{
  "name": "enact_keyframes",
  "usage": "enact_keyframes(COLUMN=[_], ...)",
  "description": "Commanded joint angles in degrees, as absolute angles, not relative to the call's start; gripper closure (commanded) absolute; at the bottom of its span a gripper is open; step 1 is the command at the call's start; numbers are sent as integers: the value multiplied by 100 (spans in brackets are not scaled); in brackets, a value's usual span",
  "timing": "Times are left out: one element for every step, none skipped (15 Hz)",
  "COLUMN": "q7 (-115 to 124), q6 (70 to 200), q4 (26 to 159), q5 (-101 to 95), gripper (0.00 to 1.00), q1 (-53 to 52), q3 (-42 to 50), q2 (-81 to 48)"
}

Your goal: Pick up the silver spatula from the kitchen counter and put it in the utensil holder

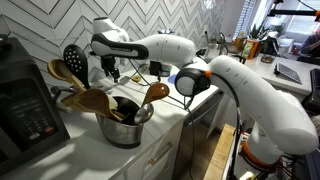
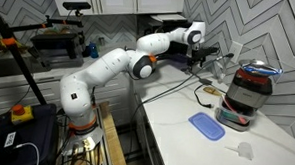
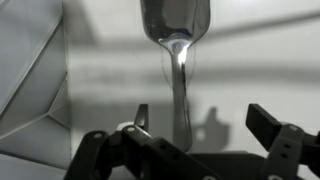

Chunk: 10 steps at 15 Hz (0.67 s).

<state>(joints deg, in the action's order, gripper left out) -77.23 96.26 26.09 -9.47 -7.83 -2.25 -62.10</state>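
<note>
The silver spatula (image 3: 178, 60) lies on the pale counter in the wrist view, shiny head at the top and thin handle running down toward me. My gripper (image 3: 203, 120) is open just above it, and the handle passes between the two dark fingers, nearer the left one. In an exterior view the gripper (image 1: 110, 70) points down at the counter by the tiled wall, behind the utensil holder (image 1: 126, 133), a squat silver pot with wooden spoons in it. The spatula shows just beside the gripper in an exterior view.
A dark appliance (image 1: 25, 105) stands beside the pot. In an exterior view a tall dark appliance with a red top (image 2: 249, 92), a blue pad (image 2: 206, 125) and a cable lie on the white counter. The herringbone tiled wall (image 1: 60, 20) is close behind the gripper.
</note>
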Motion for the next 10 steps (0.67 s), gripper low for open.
enact_keyframes(q7=[-7726, -7859, -7905, -8023, -8082, -8112, -8191, -8243, -8268, -8271], q6=[9633, 9629, 9471, 9267, 9138, 9087, 9093, 9217, 9357, 9524], q4=[2620, 2706, 2757, 2602, 2490, 2483, 2456, 2408, 2418, 2421], q5=[-893, -899, -938, -940, -978, -999, -977, -970, -964, -938], gripper=[0, 0, 0, 0, 0, 9, 15, 22, 18, 12], q1=[-808, -811, -782, -733, -711, -690, -653, -627, -613, -590], q3=[-165, -179, -137, -132, -85, -48, -50, -42, -41, -54], q2=[-6197, -6173, -6188, -6319, -6432, -6496, -6573, -6658, -6712, -6750])
